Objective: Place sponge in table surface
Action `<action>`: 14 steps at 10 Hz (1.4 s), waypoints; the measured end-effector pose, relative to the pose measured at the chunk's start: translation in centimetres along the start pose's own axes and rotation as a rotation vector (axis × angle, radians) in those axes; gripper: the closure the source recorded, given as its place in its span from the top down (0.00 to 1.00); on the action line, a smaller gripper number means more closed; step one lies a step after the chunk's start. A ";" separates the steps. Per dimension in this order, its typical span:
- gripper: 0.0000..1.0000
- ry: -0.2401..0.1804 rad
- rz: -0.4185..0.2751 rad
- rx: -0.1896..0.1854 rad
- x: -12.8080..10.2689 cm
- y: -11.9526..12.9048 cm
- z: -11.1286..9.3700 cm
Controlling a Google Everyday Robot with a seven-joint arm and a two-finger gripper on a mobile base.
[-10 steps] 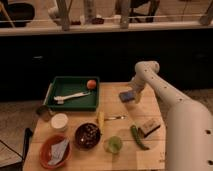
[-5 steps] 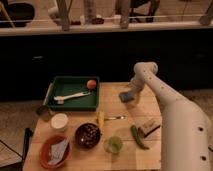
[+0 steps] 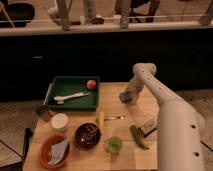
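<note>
The gripper [image 3: 128, 93] of the white robot arm [image 3: 172, 125] sits at the small blue-grey rectangular sponge [image 3: 125, 97], over the far right of the light wooden plank table surface [image 3: 111, 96]; whether the sponge rests on the wood cannot be told. The arm's broad lower segment covers the table's right side and part of the brown block with a tan top [image 3: 145, 128], and runs off the bottom edge. What fills the dark round bowl [image 3: 76, 136] cannot be made out.

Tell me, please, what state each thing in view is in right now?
gripper: low at the table's far side, at the sponge.
sponge: beneath the gripper, on or just above the table surface; contact unclear.
green tray: holds an orange ball and a white utensil.
dark bowl: filled.
red bowl: holds something pale.
green cup: upright.
</note>
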 end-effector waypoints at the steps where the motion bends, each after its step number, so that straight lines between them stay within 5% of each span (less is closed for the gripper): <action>1: 0.28 0.002 -0.001 -0.001 0.0 -0.1 0.1; 4: 0.02 0.001 -0.001 -0.001 0.0 -0.1 0.0; 14: 0.00 0.016 0.006 0.016 0.5 -0.7 -1.2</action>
